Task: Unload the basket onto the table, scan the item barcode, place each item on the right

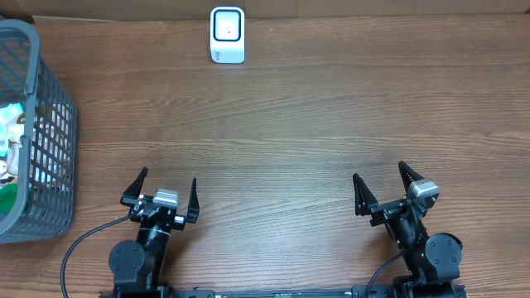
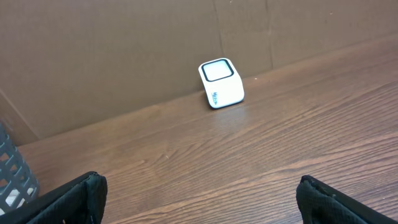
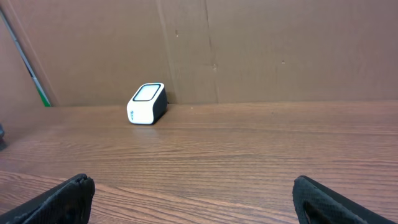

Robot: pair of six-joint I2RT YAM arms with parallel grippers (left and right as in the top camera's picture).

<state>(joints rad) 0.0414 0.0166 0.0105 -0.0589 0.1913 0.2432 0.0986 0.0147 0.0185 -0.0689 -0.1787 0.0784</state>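
items (image 1: 10, 136), white and green, are kept in a grey basket (image 1: 51, 157) at the table's (image 1: 290, 124) left edge, likely as stock awaiting pickup. a white scanner (image 1: 227, 35) is stood at the far edge, window tilted up to face whatever is presented. the left gripper (image 1: 168, 178) and right gripper (image 1: 379, 170) are held raised at the near edge, jaws spread wide, nothing held.

The scanner (image 1: 227, 35) stands far back, the basket (image 1: 54, 165) at left.
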